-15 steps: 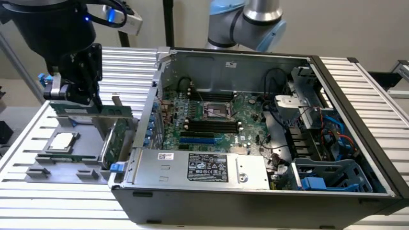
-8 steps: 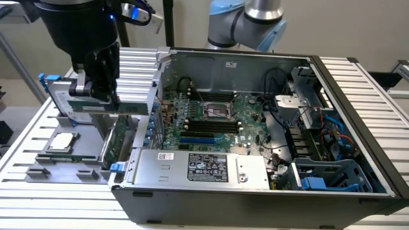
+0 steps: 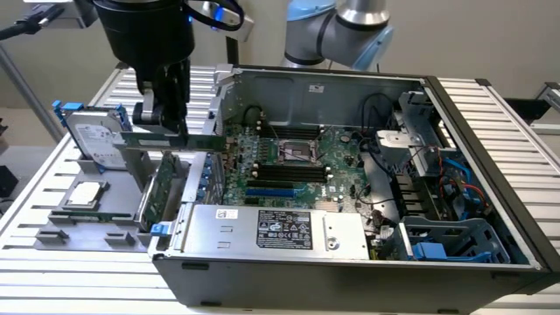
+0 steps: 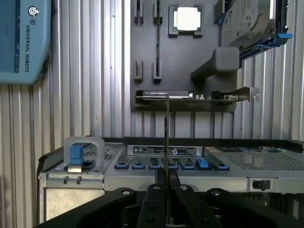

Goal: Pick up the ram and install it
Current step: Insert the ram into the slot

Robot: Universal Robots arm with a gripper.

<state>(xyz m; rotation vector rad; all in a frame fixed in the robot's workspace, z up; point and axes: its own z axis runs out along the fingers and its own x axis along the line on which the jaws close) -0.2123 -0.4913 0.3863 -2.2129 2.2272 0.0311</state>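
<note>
**A:** Where's the ram sitting?

**B:** It's hanging level in the gripper. The fingers are pinching narrowly on its middle. It's hovering above the tray, just outside the case wall on the exterior view's left.

**A:** What's worrying you?

**B:** The fingers are only gripping a thin stick across its faces, so I'm judging that any bump could be twisting it or letting it slip. The card is standing just below it in the exterior view. The case wall is also rising between it and the motherboard. Clipping either one could be knocking it askew. A stick going into a slot tilted would be risking a half-seated or strained board.

**A:** And the counts?

**B:** I'm counting two rams, one card, one CPU, one drive, one tray and one case. The black slots are looking like four, though I'm not telling them apart cleanly.
</note>
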